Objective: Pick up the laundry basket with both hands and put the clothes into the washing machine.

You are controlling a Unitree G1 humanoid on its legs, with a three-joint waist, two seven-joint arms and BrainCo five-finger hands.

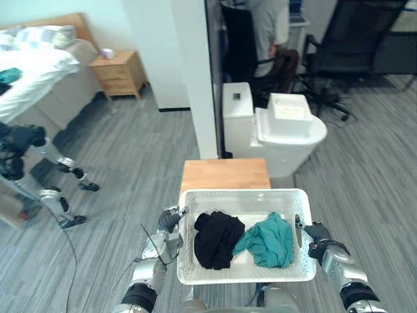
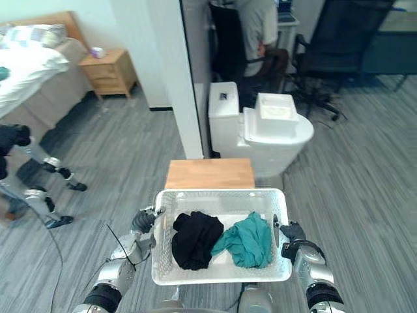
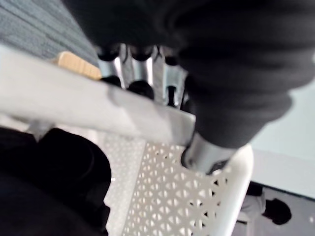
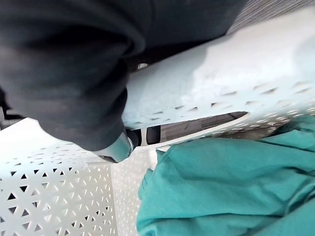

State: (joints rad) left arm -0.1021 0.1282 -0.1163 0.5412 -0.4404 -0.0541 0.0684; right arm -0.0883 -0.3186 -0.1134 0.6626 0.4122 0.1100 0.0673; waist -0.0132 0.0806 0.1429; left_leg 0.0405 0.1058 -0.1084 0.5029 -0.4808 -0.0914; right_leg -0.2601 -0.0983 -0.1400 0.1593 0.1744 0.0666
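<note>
Laundry basket (image 1: 244,193) sits level between both hands, long axis running left-right across the robot's front, open side up. It is just near-side of the wooden table (image 1: 225,174), with a white toilet (image 1: 287,140) beyond. Left hand (image 1: 171,222) and right hand (image 1: 317,233) each clamp a short-end rim, thumb inside and fingers under. Black garment (image 1: 218,238) lies left, teal garment (image 1: 268,241) right.
</note>
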